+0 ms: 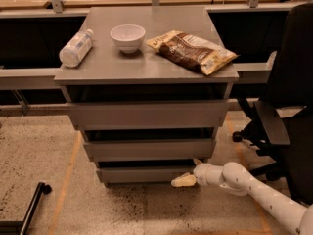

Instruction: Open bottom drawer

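The bottom drawer (146, 174) is the lowest and narrowest of three grey flat fronts in the cabinet, just above the floor. It stands out a little from the cabinet, with a dark gap above its front. My white arm comes in from the lower right. My gripper (182, 181) is at the drawer's lower right corner, close to the floor and against the front's right end.
On the cabinet top (102, 65) lie a plastic bottle (75, 48), a white bowl (127, 37) and a brown snack bag (191, 51). A black office chair (288, 106) stands close on the right. A black bar (27, 209) lies on the speckled floor at lower left.
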Robot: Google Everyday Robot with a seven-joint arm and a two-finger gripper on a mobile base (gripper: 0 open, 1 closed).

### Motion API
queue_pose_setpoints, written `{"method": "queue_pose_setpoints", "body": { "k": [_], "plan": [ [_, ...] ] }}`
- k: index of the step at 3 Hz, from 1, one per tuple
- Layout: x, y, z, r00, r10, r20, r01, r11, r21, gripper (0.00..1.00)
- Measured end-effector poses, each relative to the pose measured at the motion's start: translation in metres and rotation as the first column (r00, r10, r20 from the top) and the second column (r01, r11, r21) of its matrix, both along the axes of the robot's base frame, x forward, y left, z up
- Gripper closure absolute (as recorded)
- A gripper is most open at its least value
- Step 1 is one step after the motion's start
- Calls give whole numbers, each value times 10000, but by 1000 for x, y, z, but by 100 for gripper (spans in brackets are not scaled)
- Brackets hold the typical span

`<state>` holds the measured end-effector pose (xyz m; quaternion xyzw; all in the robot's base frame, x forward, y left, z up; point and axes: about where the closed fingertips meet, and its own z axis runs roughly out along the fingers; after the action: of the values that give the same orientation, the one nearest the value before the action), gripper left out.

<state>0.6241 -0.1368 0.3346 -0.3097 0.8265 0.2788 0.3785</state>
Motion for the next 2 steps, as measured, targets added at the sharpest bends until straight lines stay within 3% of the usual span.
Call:
{"method": "queue_pose_setpoints", "body": {
  "k": [2],
  "plan": [
    [25,6,-32,9993,191,-311,-171,9979,624,0]
  ]
}}
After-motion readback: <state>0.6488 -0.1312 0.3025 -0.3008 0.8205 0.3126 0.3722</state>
